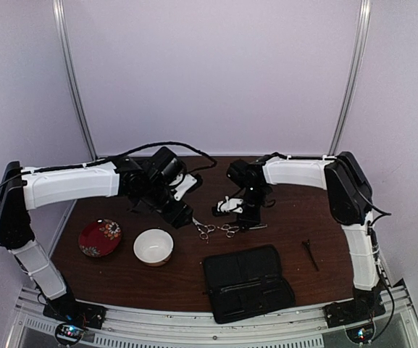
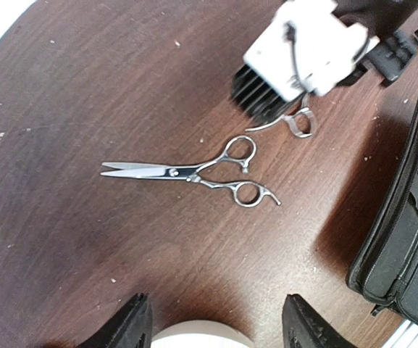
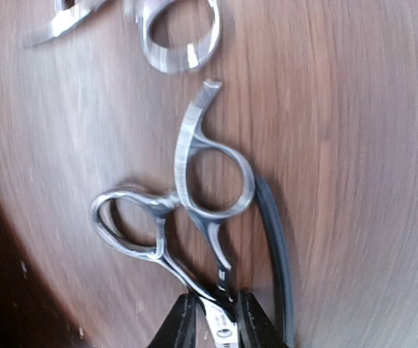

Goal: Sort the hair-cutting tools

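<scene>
We are pinching the right scissors (image 3: pixel 181 152), lying just beyond the pouch (image 1: pixel 246 281), at their pivot with the right gripper (image 3: pixel 216 325): likely light, stiff, slippery steel. The left gripper (image 2: pixel 216 322) is hanging part open, empty.

Reads as bright polished metal, mirror-smooth, on the right-hand scissors (image 3: pixel 182 167) and the left-hand scissors (image 2: pixel 183 172). Shows dark brown wood grain, faintly sheened and dust-specked, on the table (image 2: pixel 85 239). Looks like matt black cloth on the pouch (image 2: pixel 404 239), glossy white glaze on the bowl (image 1: pixel 153 259).
</scene>
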Action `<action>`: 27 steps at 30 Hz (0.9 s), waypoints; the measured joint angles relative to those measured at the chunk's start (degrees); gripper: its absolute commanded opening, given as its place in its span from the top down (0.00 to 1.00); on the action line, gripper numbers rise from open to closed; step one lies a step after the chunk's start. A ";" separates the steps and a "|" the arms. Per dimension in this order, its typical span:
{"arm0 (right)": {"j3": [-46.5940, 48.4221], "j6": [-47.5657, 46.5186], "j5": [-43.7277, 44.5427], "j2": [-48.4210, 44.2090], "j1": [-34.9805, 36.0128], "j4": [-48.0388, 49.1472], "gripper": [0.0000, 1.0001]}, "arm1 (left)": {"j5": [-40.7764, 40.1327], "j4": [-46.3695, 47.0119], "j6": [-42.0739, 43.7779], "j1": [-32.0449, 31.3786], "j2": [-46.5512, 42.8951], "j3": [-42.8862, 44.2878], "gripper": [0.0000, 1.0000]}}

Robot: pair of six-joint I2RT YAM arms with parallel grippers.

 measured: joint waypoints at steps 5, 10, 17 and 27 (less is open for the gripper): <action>8.81 0.17 -1.20 5.29 1.84 -2.51 0.81 | -0.83 -0.02 -0.04 0.00 -3.10 -2.05 0.35; 11.47 0.42 -3.13 5.86 2.51 -4.96 0.53 | -0.92 -0.07 0.31 0.00 -4.20 -2.86 0.34; 1.01 1.92 -8.02 -5.68 -1.57 -4.68 0.48 | 1.70 -0.81 4.94 0.00 -3.45 -1.49 0.03; -20.04 8.15 -21.94 -32.22 -14.08 1.40 0.48 | 10.80 -4.92 13.14 0.22 11.50 14.19 0.67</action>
